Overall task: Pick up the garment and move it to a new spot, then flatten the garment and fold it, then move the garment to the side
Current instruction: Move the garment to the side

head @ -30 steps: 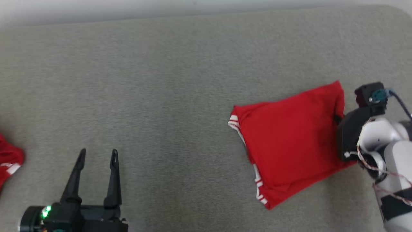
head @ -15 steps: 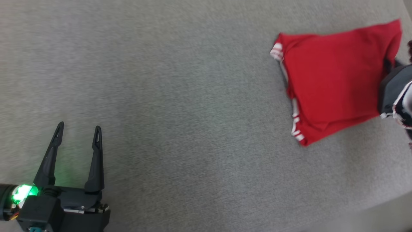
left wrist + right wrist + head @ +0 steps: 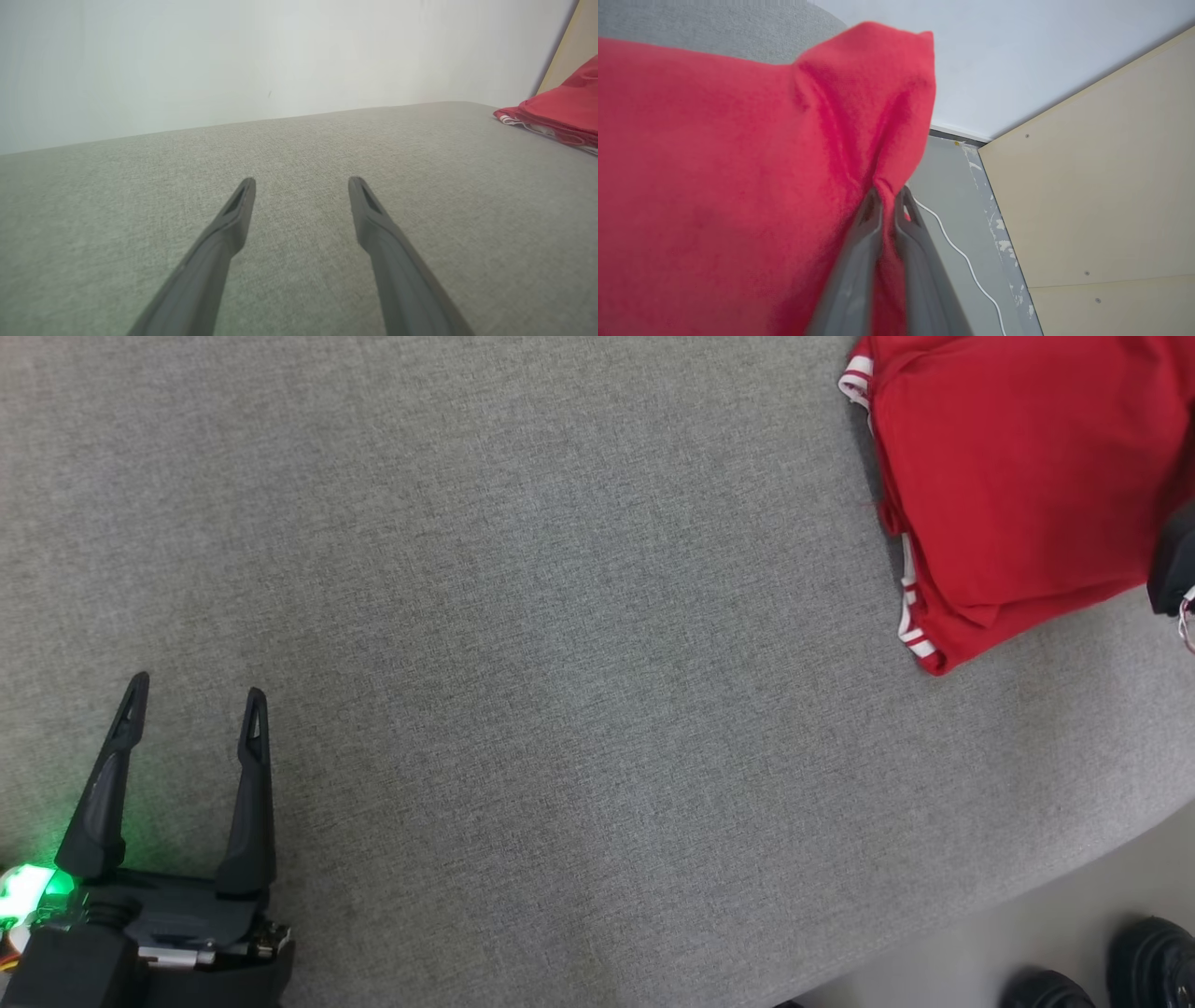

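Right gripper (image 3: 889, 193): clenched on a pinched edge of the folded red garment (image 3: 1018, 495), which lies at the far right of the grey surface (image 3: 560, 663); left gripper (image 3: 193, 695) spread and empty; advised handling: a low, slow sideways drag so the folds hold.

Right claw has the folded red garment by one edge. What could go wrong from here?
Right claw pinches a small bunch of the garment, so dragging may slip it free or undo the fold. The held edge seems near the grey surface rim; it might slide off. Left claw is open, far off.
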Motion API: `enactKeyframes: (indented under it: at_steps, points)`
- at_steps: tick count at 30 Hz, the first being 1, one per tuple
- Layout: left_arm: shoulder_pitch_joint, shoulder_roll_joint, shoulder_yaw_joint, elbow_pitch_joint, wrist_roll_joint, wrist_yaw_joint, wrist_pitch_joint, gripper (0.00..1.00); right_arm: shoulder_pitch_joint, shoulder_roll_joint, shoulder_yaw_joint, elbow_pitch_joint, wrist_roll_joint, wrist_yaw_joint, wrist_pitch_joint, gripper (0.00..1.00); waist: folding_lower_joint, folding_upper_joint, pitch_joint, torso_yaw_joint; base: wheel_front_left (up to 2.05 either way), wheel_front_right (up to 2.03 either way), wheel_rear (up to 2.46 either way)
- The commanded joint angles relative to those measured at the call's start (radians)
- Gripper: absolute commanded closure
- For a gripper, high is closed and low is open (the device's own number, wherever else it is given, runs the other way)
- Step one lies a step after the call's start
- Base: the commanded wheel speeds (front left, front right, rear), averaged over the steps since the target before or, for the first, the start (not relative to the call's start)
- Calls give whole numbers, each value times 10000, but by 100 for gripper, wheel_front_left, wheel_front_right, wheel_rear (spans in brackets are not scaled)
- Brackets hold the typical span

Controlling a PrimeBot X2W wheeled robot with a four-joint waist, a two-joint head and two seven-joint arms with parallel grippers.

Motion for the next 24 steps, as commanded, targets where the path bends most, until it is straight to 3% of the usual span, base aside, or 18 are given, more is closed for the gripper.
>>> enactKeyframes:
  at_steps: [1, 8, 10, 11, 12, 18, 24]
  points:
    - [-104, -63, -160, 376, 5, 19, 56, 0, -175, -38, -37, 6, -147, -26, -172, 100, 2, 1, 51, -19, 0, 0, 0]
    - [-165, -111, -241, 406, -27, 93, 65, 0, -223, 154, -711, 111, -1291, -26, -833, 100, 2, 1, 22, -2, 0, 0, 0]
    - [-170, -148, -320, 437, -43, 94, 65, 0, -195, 298, -838, 63, -1481, -26, -1028, 64, 2, 1, -17, 16, 0, 0, 0]
    - [-175, -172, -358, 460, -44, 96, 65, 0, -186, 338, -897, -7, -1636, -26, -1162, 17, 2, 1, -39, 22, 0, 0, 0]
    - [-178, -190, -393, 481, -48, 90, 65, 0, -153, 400, -966, -25, -1726, -26, -1229, 0, 2, 1, -67, 32, 0, 0, 0]
    - [-193, -308, -478, 588, -145, 102, 64, 0, 99, 621, -1061, -153, -1994, -26, -1765, 0, 2, 1, -396, 192, 0, 0, 0]
    - [-160, -677, -596, 878, -300, 148, 50, 0, 868, 952, -841, -550, -1719, -26, -2316, 0, 2, 1, -1445, 673, 0, 0, 0]
